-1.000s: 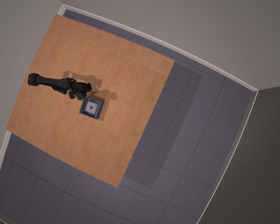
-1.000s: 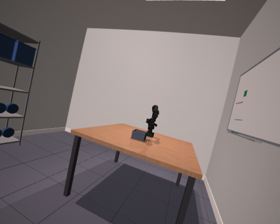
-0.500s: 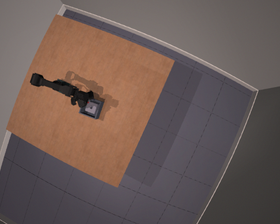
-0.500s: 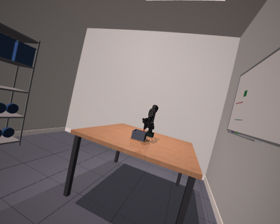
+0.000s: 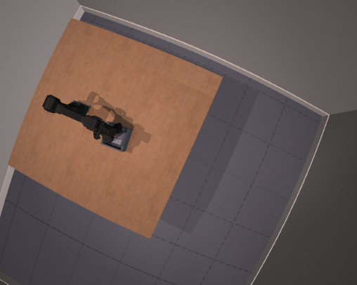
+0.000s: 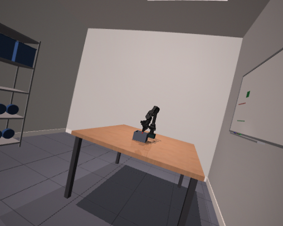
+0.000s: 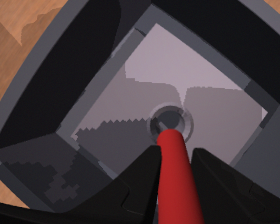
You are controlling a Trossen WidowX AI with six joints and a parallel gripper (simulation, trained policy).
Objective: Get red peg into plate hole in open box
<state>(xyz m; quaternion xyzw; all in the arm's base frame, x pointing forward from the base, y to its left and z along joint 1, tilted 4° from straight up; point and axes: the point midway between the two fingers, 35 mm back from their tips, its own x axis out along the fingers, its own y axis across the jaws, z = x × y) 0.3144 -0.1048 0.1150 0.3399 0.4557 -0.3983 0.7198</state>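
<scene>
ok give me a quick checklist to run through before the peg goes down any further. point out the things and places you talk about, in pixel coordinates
1. Red peg [image 6: 142, 132] [image 7: 177, 175] gripped between the jaws: ok
2. Box [image 5: 128, 140] [image 6: 140, 136] [image 7: 8, 107] open at the top under the peg: ok
3. Hole [image 7: 171, 119] in the plate [image 7: 151, 55] free of other things: ok as far as it shows; the peg tip overlaps its near edge in the wrist view
4. Peg tip lined up over the hole: cannot tell, the slanting wrist view hides the true offset
5. Peg fully in the hole: not ok
</scene>
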